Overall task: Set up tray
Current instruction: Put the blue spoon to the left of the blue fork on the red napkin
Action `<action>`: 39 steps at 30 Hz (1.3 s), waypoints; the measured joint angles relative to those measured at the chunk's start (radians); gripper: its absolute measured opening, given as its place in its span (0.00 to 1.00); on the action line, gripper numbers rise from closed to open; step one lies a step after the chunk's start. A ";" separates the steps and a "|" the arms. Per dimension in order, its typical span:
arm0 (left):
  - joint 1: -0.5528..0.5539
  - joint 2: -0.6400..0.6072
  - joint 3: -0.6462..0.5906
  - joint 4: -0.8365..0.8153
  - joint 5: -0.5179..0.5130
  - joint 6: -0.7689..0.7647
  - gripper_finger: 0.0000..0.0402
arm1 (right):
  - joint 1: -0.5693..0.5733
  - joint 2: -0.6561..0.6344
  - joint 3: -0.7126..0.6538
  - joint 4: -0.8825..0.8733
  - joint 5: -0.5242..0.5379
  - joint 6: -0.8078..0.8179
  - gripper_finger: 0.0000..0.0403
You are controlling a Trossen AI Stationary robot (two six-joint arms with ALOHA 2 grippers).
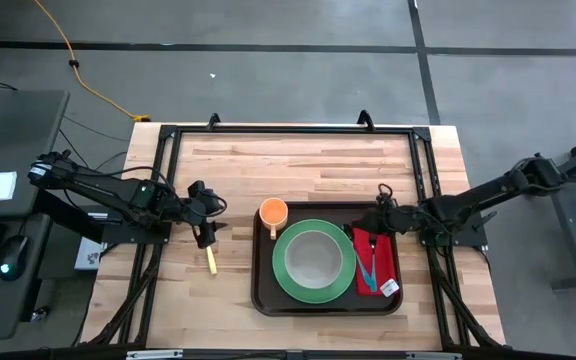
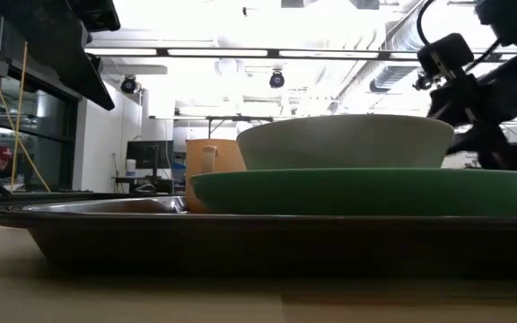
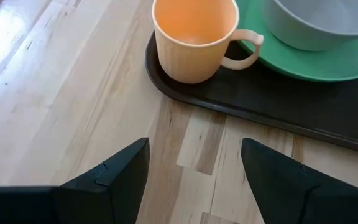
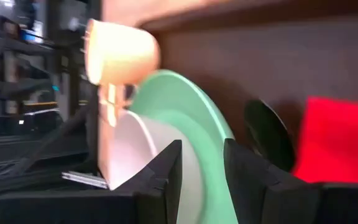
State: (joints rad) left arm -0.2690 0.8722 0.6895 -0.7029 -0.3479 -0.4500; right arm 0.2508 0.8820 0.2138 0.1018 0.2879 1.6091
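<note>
While the tray (image 1: 264,300) lies at the table's (image 1: 238,160) front edge, the left gripper (image 1: 206,234) hovers left of it, fingers apart; right gripper (image 1: 372,226), over the tray's right end, apparently part-open, empty.

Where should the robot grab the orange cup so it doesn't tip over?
Probably by the orange cup's rim, coming straight down: it stands upright with its mouth open. Its handle points toward the green plate, so that side is crowded; the wall facing the table edge is free.
</note>
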 joint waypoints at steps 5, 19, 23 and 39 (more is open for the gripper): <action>0.000 0.000 0.000 0.005 0.000 0.000 0.70 | -0.048 -0.062 0.000 0.007 0.016 -0.113 0.24; 0.000 0.000 0.000 0.005 0.001 -0.027 0.70 | -0.272 -0.078 0.000 0.159 -0.289 -0.589 0.24; 0.000 0.000 0.000 0.005 0.003 -0.037 0.70 | -0.365 -0.078 0.000 0.131 -0.474 -0.683 0.24; 0.000 0.000 0.000 -0.031 -0.006 -0.091 0.70 | -0.644 -0.070 0.000 -0.060 -0.874 -1.046 0.19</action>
State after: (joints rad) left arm -0.2691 0.8719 0.6891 -0.7338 -0.3542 -0.5407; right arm -0.3931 0.8117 0.2142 0.0414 -0.5863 0.5632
